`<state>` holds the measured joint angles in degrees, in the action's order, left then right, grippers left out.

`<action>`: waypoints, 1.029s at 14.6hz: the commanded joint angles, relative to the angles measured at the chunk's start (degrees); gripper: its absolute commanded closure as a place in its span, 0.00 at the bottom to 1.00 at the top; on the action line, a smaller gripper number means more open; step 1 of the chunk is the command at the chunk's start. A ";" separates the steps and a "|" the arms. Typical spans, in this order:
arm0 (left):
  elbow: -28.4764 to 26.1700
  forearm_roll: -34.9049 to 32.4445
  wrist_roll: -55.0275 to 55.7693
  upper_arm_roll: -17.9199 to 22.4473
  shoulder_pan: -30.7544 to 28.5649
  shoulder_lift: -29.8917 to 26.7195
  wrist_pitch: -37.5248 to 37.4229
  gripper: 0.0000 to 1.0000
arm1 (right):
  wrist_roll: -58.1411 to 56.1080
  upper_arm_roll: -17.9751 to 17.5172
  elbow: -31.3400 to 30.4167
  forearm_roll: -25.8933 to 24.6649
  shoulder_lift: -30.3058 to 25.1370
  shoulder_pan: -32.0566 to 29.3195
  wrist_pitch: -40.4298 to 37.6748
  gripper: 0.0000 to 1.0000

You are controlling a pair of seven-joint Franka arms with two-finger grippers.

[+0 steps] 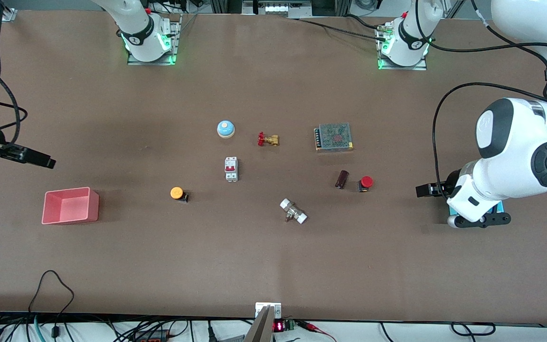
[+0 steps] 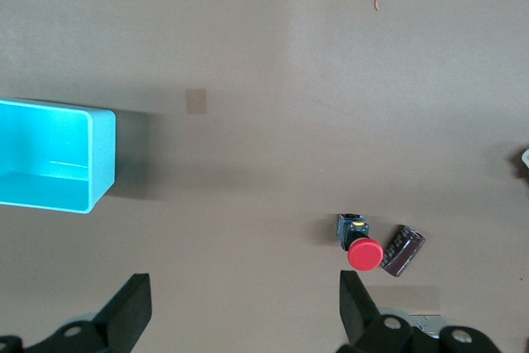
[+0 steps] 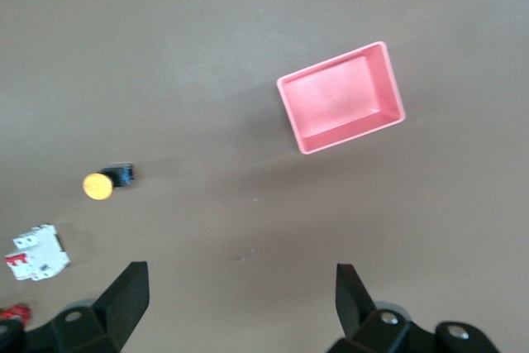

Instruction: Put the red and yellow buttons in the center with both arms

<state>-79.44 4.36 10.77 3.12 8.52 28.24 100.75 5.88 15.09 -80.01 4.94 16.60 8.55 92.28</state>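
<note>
The red button point(image 1: 366, 182) stands upright on the brown table toward the left arm's end, and also shows in the left wrist view point(image 2: 364, 252). The yellow button point(image 1: 177, 193) stands upright toward the right arm's end, and also shows in the right wrist view point(image 3: 98, 185). The bare middle of the table point(image 1: 264, 183) lies between them. My left gripper point(image 1: 425, 190) point(image 2: 245, 291) is open and empty, up over the table between the red button and the cyan bin. My right gripper point(image 1: 41, 160) point(image 3: 241, 277) is open and empty, up over the table beside the pink bin.
A pink bin point(image 1: 94, 205) point(image 3: 347, 134) stands at the right arm's end; a cyan bin point(image 2: 101, 159) stands at the left arm's end. A blue-and-white bell point(image 1: 225, 128), brass valve point(image 1: 268, 139), circuit breaker point(image 1: 231, 168), power supply point(image 1: 334, 137), dark capacitor point(image 1: 342, 179) and metal fitting point(image 1: 293, 211) lie around the middle.
</note>
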 commanded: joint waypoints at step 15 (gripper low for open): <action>-5.70 0.12 -17.89 -0.13 -7.54 -14.59 -11.63 0.00 | -9.31 -14.30 -12.27 -6.61 -15.71 -12.68 -3.59 0.00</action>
<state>-79.21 4.36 -5.10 3.23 1.89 19.66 89.35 -2.42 1.76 -89.71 -0.67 3.27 -3.37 88.56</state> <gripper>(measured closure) 0.000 0.000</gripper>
